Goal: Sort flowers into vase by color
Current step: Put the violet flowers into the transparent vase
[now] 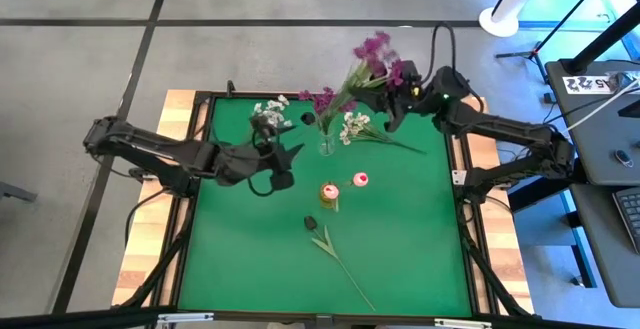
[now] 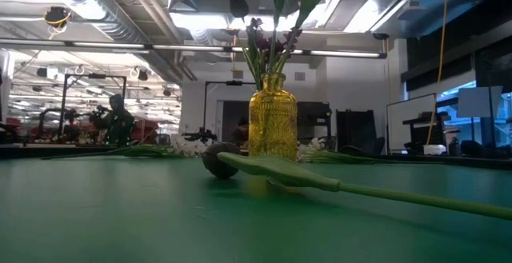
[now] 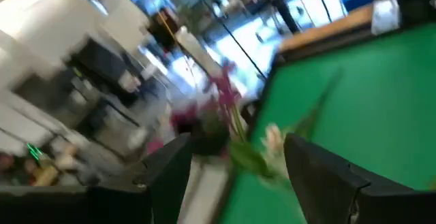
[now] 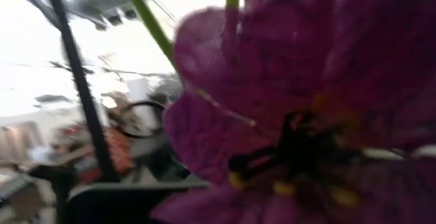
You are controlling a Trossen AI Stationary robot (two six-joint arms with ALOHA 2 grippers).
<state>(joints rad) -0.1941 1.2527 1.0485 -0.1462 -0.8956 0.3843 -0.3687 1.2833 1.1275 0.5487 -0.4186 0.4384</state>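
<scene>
Magenta sprigs (image 1: 325,100) stand in a clear vase (image 1: 326,146) near the desk's (image 1: 420,239) far edge; white sprigs (image 1: 354,126) lie just beside it. A dark bud with a long green stem (image 1: 340,254) lies toward the near edge. The right tool (image 1: 392,97), pressed together, pinches a magenta flower (image 1: 377,57) over the far right part; its wrist view shows blurred petals (image 4: 306,101). The left tool (image 1: 285,164) is part open above the desk; more white blossoms (image 1: 270,109) lie far left. A yellow vase (image 2: 273,125) stands mid-desk.
</scene>
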